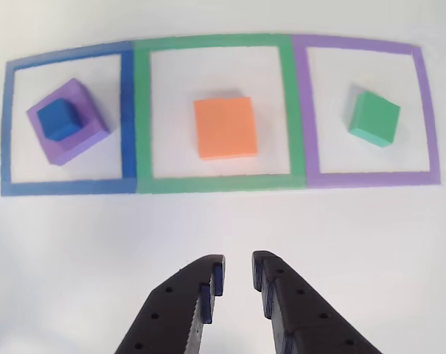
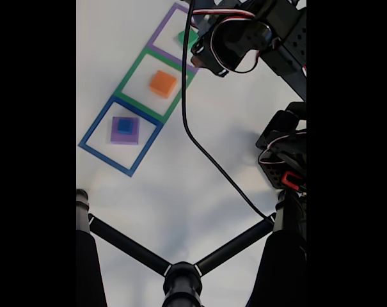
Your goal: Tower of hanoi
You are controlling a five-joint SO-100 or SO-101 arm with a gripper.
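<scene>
Gripper: mine (image 1: 237,271), fingers slightly apart, holding nothing, near side of the white table (image 1: 355,236).
Blue cube (image 1: 60,119): atop purple block (image 1: 84,136), left blue frame (image 1: 68,184).
Orange block (image 1: 225,127): middle green frame (image 1: 215,183).
Green block (image 1: 374,118): right purple frame (image 1: 370,177).

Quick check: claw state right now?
Claw: open, holding nothing, hovering short of the frames.

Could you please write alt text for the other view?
Three square frames in a row: blue cube on purple block in the blue frame, orange block in the green, green block in the purple. At the upper right, the open tool holds nothing.
</scene>
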